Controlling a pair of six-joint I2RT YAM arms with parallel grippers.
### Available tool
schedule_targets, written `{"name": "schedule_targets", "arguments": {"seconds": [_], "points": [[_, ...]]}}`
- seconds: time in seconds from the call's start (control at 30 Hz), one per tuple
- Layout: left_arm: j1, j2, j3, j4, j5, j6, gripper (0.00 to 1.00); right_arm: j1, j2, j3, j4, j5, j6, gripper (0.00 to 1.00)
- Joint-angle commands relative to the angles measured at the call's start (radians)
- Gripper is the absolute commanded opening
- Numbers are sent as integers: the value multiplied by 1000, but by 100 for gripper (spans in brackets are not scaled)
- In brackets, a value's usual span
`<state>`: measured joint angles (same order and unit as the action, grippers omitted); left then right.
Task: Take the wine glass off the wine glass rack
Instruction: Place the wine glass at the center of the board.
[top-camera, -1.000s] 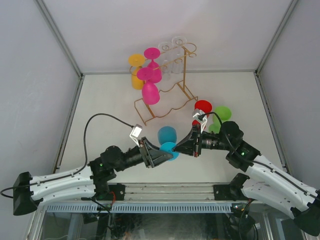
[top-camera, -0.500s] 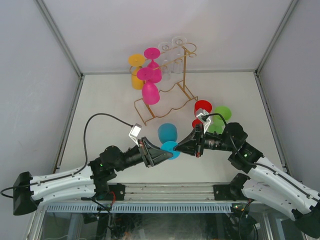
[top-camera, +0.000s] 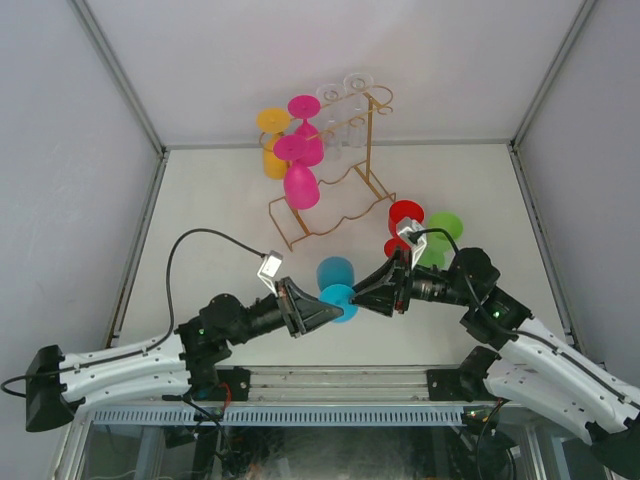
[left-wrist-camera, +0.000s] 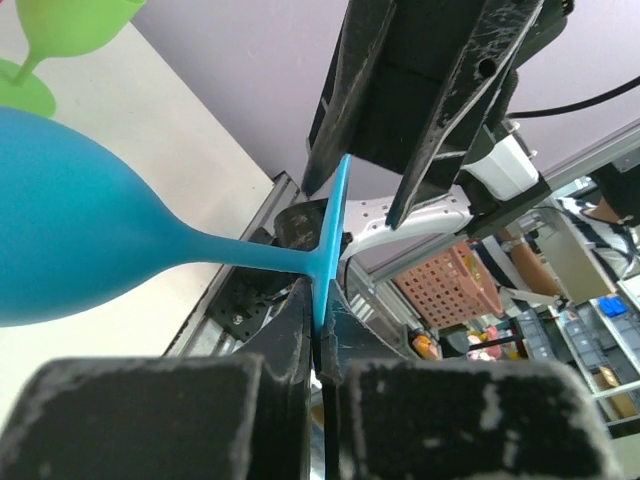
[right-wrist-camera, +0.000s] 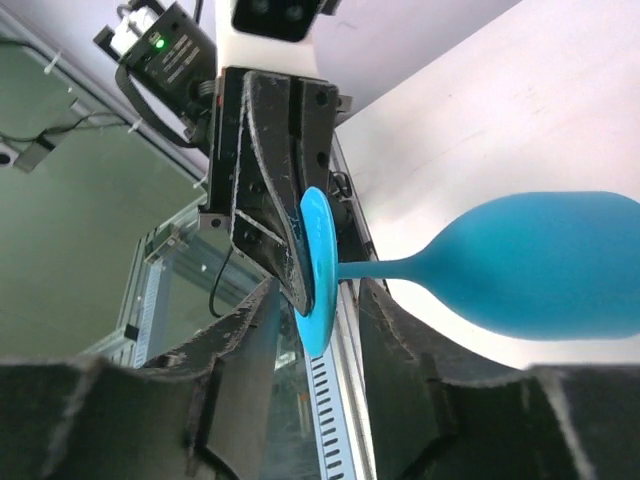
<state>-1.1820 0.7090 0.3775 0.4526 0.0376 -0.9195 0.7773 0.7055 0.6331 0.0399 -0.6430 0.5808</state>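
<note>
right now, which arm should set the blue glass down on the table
Left. The left gripper is shut on the foot of the blue glass and carries it; the right gripper's jaws stand open either side of that foot, gripping nothing.

Eight wine glasses (top-camera: 335, 272); one wine glass rack (top-camera: 371, 140); two robot arms (top-camera: 120, 365)

We see the blue glass (left-wrist-camera: 90, 230) at the left gripper (left-wrist-camera: 322, 320) as matt, smooth plastic. The black fingers (left-wrist-camera: 280, 350) look scuffed and rough. Beyond it, the rack (top-camera: 335, 190) is thin shiny gold metal wire on a matt white table (top-camera: 220, 200).
</note>
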Motion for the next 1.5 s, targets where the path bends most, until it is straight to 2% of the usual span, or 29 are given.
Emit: {"name": "schedule_targets", "arguments": {"seconds": [0.0, 0.1, 0.2, 0.3, 0.43, 0.57, 0.7, 1.03, 1.23, 1.47], "points": [[-2, -59, 3, -91, 5, 173, 0, 7, -46, 58, -102, 134, -33, 42], [-2, -73, 75, -367, 65, 338, 0, 4, -78, 87, -206, 255, -42, 51], [-35, -68, 181, -649, 24, 500, 0, -9, -116, 97, -275, 379, -45, 57], [-87, -82, 213, -759, -27, 629, 0, -35, -150, 97, -326, 495, -33, 62], [-136, -107, 189, -773, -73, 770, 0, -110, -178, 98, -379, 521, 2, 65], [-148, -94, 195, -807, -80, 866, 0, -208, -196, 97, -409, 445, 19, 65], [-161, -71, 204, -832, -42, 955, 0, -257, -198, 90, -403, 348, 16, 66], [-175, -83, 164, -783, 100, 1130, 0, -273, -137, 87, -344, 172, 32, 71], [-178, -110, 145, -778, 134, 1225, 0, -273, -92, 87, -327, 88, 35, 78], [-238, -69, 210, -911, 102, 1373, 0, -271, -47, 76, -295, -2, 77, 84]]}}
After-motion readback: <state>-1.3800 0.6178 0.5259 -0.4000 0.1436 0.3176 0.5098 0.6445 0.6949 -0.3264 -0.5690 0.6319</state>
